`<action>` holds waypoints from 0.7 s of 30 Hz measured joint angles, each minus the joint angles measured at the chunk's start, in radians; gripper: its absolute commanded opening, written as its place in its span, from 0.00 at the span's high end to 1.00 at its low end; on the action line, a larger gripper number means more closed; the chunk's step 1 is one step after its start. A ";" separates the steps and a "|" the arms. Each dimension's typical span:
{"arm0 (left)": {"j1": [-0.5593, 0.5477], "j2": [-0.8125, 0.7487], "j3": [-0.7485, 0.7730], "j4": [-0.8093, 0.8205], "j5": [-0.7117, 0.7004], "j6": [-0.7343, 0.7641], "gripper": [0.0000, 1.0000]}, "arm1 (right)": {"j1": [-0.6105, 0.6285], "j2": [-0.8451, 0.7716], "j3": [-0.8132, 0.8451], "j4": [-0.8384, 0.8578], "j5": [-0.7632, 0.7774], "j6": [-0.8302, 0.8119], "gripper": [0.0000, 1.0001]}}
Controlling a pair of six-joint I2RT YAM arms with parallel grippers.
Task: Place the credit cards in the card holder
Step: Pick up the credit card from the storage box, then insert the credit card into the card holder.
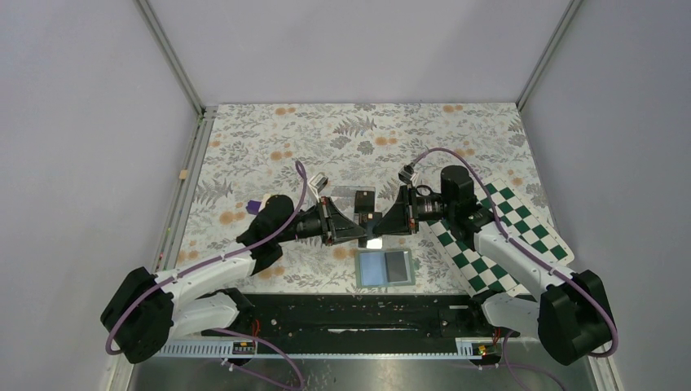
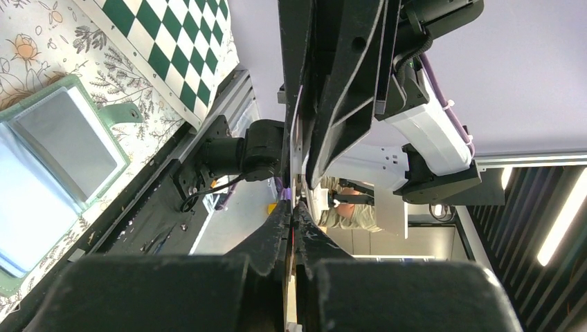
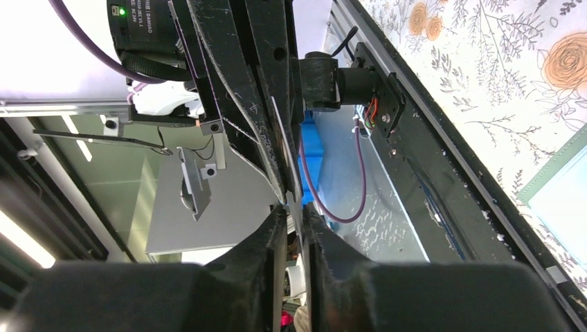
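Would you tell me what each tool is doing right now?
Left tool: closed on a card.
Right tool: around that card; grip cannot be told.

**Centre, above the table:** left gripper and right gripper meet tip to tip with a credit card edge-on between them. No passage through.
**Near side of the tips:** open card holder lies flat, uncovered from above.
**Right:** chequered board, flat, partly under the right arm.
**Far half of the table:** bare floral surface, reachable round either arm.
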 measured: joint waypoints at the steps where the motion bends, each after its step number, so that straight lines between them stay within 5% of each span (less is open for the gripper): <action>1: -0.001 0.002 0.000 0.003 0.002 -0.002 0.99 | 0.000 0.001 -0.006 0.012 -0.002 0.008 0.91; 3: -0.001 0.002 0.000 0.009 0.007 -0.005 0.88 | 0.000 0.003 -0.015 0.029 -0.008 0.017 1.00; 7: -0.002 0.010 -0.005 0.007 0.011 0.001 0.51 | 0.001 0.004 -0.022 0.063 -0.017 0.031 1.00; 10: -0.003 0.012 -0.008 -0.010 0.009 0.010 0.38 | 0.002 0.004 -0.025 0.042 -0.013 -0.003 1.00; 21: -0.002 -0.070 -0.044 -0.359 -0.165 0.117 0.40 | -0.058 -0.030 -0.124 -0.325 0.195 -0.359 1.00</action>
